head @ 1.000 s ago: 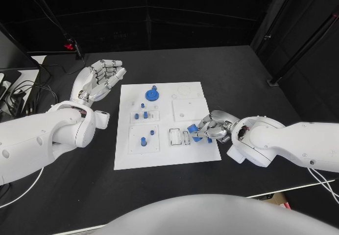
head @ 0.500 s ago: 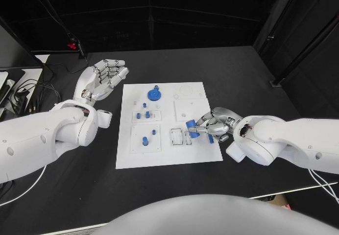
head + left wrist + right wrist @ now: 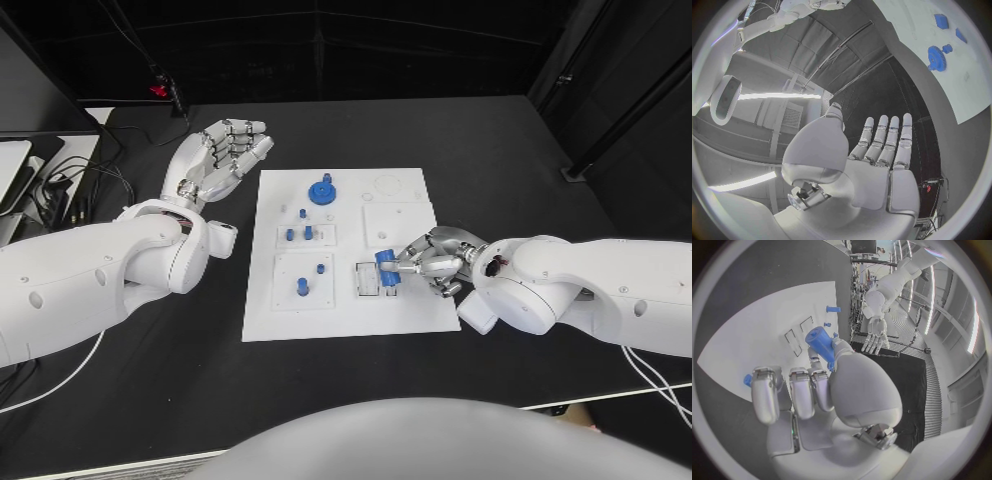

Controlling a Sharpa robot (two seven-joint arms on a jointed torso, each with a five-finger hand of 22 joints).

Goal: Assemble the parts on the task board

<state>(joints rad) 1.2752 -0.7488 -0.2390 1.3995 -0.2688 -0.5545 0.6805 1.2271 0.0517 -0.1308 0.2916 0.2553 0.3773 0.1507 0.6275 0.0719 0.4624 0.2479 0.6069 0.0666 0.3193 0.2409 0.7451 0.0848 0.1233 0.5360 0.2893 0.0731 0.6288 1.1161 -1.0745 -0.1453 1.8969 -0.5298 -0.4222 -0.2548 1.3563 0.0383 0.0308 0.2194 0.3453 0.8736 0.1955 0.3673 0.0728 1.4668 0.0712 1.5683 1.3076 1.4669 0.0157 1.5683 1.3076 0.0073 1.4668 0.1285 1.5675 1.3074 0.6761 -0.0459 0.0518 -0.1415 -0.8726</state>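
- The right hand (image 3: 433, 262) covers the right edge of the task board (image 3: 346, 320) in the head view, hiding whatever lies on the plate beneath it.
- The blue part (image 3: 387, 263) pinched in its fingers (image 3: 417, 266) is partly wrapped by them; its full shape cannot be told.
- In the right wrist view, a small blue piece (image 3: 747, 380) peeks out behind one finger, mostly hidden.
- The small blue pegs (image 3: 303, 234) standing on the board are too small to tell apart by shape.
- In the left wrist view, the board is cut off by the circle's rim, leaving a blue gear (image 3: 935, 58) and a few blue pieces.
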